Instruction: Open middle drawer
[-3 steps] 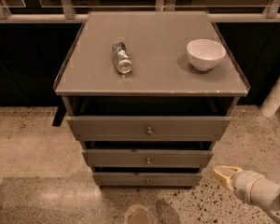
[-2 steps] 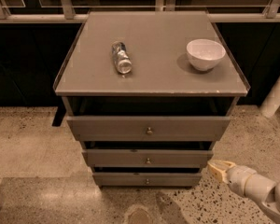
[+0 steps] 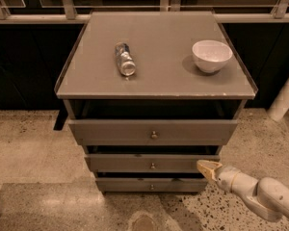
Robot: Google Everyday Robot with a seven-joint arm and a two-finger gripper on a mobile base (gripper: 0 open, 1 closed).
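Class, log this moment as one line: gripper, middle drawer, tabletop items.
gripper: low right, by right end of middle drawer | knob: not grasped | tabletop: lying can, white bowl

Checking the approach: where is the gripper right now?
In the camera view the gripper is low on the right, at the right end of the middle drawer front, well right of its knob.
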